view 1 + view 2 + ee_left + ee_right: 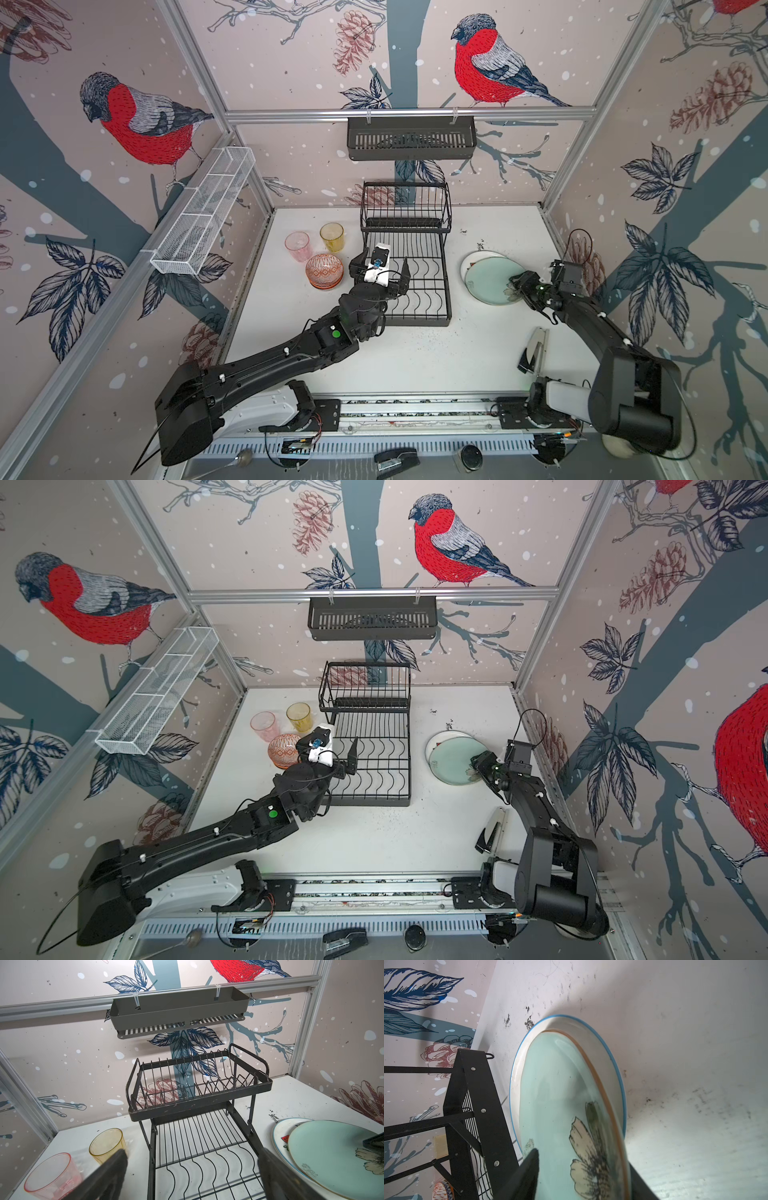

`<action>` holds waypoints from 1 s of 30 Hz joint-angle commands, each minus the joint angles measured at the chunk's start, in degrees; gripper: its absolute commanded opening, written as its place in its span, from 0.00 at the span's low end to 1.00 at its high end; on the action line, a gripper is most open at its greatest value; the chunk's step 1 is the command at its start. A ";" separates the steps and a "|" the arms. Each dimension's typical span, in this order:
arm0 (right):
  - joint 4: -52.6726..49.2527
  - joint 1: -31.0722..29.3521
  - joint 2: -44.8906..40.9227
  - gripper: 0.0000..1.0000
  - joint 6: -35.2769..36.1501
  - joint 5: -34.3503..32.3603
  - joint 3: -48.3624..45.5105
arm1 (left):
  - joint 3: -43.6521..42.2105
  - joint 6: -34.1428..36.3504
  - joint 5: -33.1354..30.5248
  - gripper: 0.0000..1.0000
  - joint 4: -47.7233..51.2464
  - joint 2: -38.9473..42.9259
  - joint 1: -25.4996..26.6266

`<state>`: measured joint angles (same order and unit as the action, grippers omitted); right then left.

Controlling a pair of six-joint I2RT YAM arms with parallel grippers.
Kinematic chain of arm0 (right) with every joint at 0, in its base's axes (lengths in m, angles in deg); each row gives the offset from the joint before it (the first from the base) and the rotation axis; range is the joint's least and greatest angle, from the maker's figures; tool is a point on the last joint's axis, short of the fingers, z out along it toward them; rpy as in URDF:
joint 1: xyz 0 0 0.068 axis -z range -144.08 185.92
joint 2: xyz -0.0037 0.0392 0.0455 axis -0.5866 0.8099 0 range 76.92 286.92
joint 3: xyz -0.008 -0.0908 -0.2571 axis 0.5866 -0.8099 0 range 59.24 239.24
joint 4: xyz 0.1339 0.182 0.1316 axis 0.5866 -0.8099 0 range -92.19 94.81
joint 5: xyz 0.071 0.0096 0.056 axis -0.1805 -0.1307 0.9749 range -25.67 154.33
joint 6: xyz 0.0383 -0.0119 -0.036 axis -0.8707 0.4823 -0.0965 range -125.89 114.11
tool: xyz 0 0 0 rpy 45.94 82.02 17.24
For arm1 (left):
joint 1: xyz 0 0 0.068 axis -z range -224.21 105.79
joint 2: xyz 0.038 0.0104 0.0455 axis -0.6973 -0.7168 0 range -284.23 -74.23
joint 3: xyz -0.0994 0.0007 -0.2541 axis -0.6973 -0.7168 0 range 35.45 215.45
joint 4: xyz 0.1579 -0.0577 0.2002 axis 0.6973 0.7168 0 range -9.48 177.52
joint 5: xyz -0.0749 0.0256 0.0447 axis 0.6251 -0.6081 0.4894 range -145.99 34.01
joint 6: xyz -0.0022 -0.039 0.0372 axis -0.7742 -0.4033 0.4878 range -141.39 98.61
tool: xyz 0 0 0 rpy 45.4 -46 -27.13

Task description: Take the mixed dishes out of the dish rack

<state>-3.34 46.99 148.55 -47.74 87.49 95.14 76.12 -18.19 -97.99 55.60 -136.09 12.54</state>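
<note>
In the right part of a top view, the right gripper [513, 286] had its fingers apart on both sides of the rim of the mint plate [488, 278] and did not seem to pinch it. The mint plate lay on the cream plate [470, 261], on the table [436, 357] beside the rack [405, 253]. I judged it should draw straight back, low, before rising, so that the plate was not dragged. At the centre, the left gripper [381, 266] hung wide open and empty over the lower tray [428, 299]. Further back, left of the rack, stood the bowl [324, 270] and two glasses [298, 246]. The rack itself looked empty.

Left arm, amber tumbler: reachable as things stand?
Likely yes: the left gripper hangs open and empty over the dish rack, and the amber tumbler stands upright close beside it, nothing between.
</note>
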 commanded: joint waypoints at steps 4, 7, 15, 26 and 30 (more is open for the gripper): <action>-2.12 -1.26 1.63 0.87 1.89 -2.66 2.45 | -0.41 -1.01 1.16 0.97 -0.92 0.04 -0.58; -3.57 -1.82 2.14 0.91 2.58 -3.76 3.57 | -0.50 -1.42 1.19 0.97 -0.82 -0.12 -1.09; -2.36 -4.65 0.41 0.93 5.64 -8.08 4.82 | -1.90 -7.47 6.94 0.98 2.17 1.49 -8.45; 17.53 -12.22 -8.61 0.95 7.54 -20.09 -1.05 | -6.31 -9.60 6.14 0.98 -0.46 4.09 -24.93; 27.37 -15.19 -10.85 0.96 8.51 -25.79 -4.76 | -9.04 -11.37 8.42 0.98 -4.41 5.44 -32.56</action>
<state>12.93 33.07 138.67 -41.11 68.34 91.81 68.25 -27.69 -90.64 56.10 -131.22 -17.01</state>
